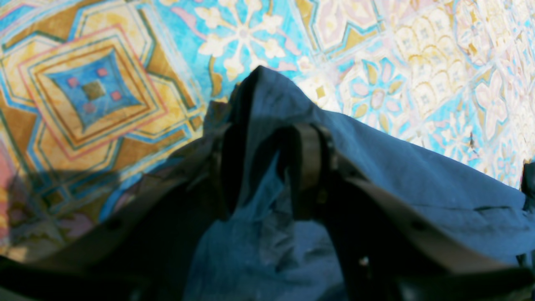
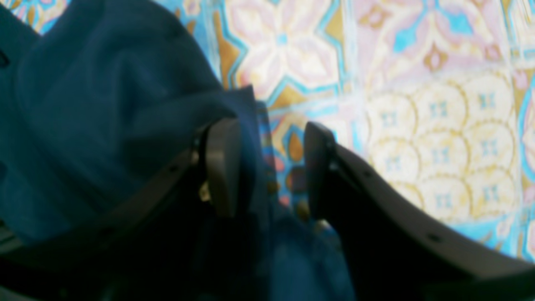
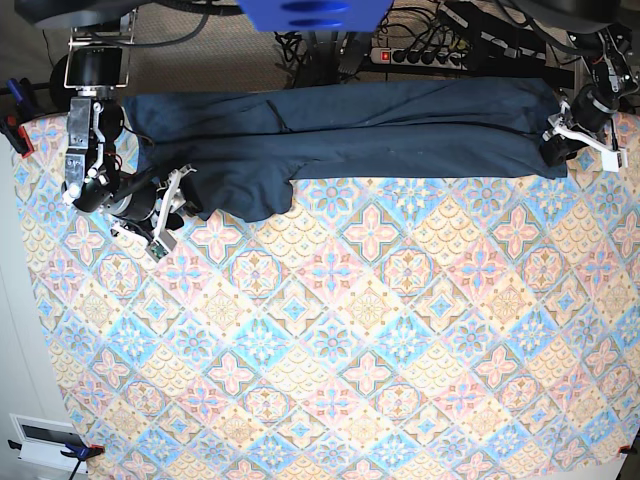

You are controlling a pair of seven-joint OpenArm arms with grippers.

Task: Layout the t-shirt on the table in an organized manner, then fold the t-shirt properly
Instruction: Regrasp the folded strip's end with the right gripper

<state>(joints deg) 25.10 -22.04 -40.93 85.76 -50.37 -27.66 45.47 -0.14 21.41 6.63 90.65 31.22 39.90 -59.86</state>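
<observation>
One t-shirt [image 3: 400, 125], dark navy, lies stretched as a long band along the far edge of the worktop [image 3: 350, 340]; long axis runs side to side in the base view, one end at each arm. A lobe of cloth sags toward the near side at the base view's left.

Base view alone gives the whole layout: shirt, two arms, patterned cloth covering the worktop, cables beyond the far edge and a power strip [image 3: 430, 55] off the near left corner. It does not show the finger gaps.

Left wrist view: the left end effector [image 1: 267, 171] is clamped on a raised fold of the t-shirt [image 1: 397, 175], cloth bunched between the two fingers and peaking above them. In the base view it sits at the shirt's right end [image 3: 560, 145].

Right wrist view: right end effector [image 2: 267, 167] fingers stand apart, tile pattern visible through the gap; shirt cloth [image 2: 92, 117] drapes against the left finger only, blurred. Base view places it at the left end [image 3: 170, 205].
</observation>
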